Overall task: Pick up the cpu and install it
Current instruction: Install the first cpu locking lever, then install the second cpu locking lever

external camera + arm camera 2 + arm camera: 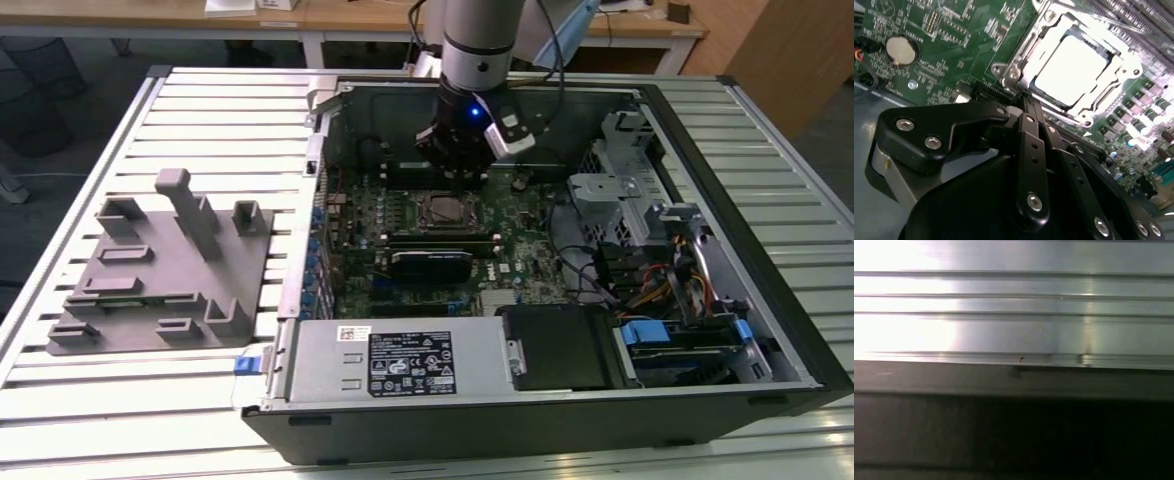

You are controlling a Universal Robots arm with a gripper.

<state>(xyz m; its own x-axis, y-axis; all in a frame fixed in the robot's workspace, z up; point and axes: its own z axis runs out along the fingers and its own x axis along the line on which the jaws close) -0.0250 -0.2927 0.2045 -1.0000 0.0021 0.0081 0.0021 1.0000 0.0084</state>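
Silver-grey arm (477, 40), black screw-studded claw (1026, 107)

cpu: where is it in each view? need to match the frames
Exterior view: the cpu sits in the socket frame mid-motherboard, just below the gripper.
Second wrist view: bright square inside the metal frame, beyond the black gripper linkage.
First wrist view: not in it; ribbed metal surface instead.
Shared landmark: the socket frame, in the exterior and second wrist views.

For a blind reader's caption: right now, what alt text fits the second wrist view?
A silvery cpu sits in its metal socket frame on a green motherboard. The black gripper linkage fills the foreground, close to the socket's edge.
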